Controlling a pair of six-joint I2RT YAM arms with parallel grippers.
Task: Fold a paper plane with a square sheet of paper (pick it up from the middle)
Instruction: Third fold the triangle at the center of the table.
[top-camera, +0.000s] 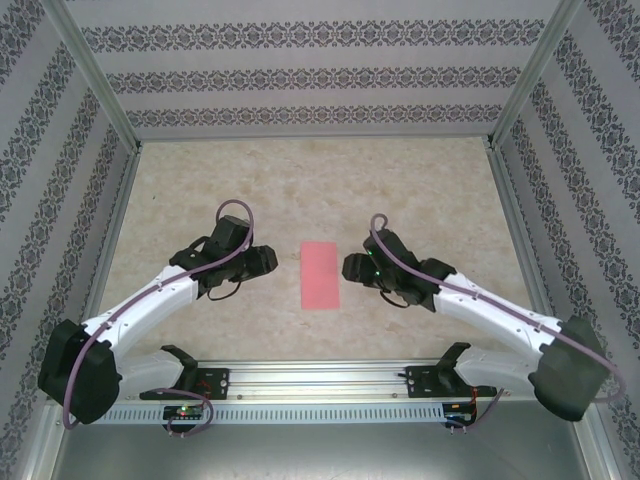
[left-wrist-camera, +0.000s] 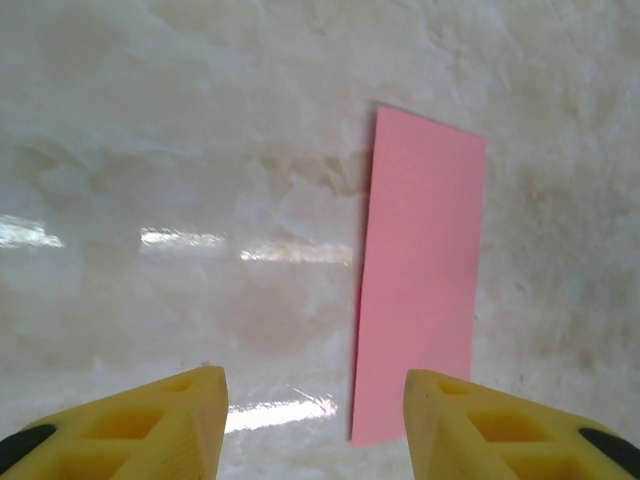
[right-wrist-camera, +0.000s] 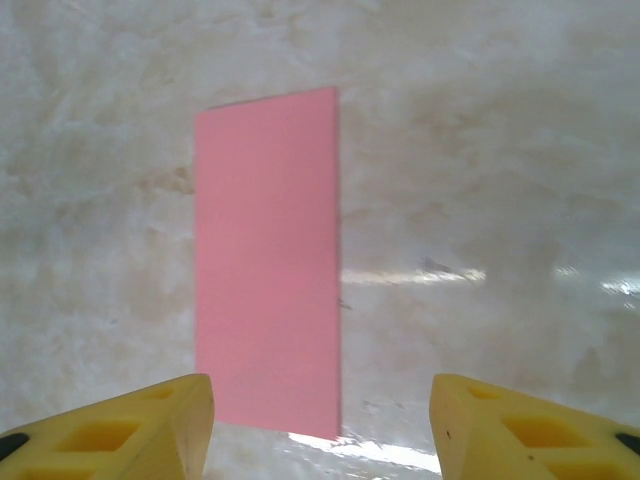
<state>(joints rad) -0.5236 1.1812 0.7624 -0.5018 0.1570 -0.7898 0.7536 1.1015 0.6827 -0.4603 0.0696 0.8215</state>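
Left hand (top-camera: 268, 262) open, one pink sheet of paper (top-camera: 320, 275) flat on the surface (top-camera: 420, 200), right hand (top-camera: 350, 267) open.
Two hands face each other from either side of the single sheet, both near it and neither touching it. From the left wrist camera, the left hand (left-wrist-camera: 312, 400) shows two yellow fingers (left-wrist-camera: 165, 420) spread apart with nothing between them. The sheet (left-wrist-camera: 420, 280) lies ahead and to the right, its near corner hidden behind one finger. It looks like a long rectangle, not a square, and whether it is one layer or doubled over is hard to make out. From the right wrist camera, the right hand (right-wrist-camera: 320, 400) also has two fingers (right-wrist-camera: 520, 430) held wide and empty, with the sheet (right-wrist-camera: 268, 260) ahead and a small part of its near edge covered by a fingertip. All four fingers are cut off by the bottom of the wrist pictures.
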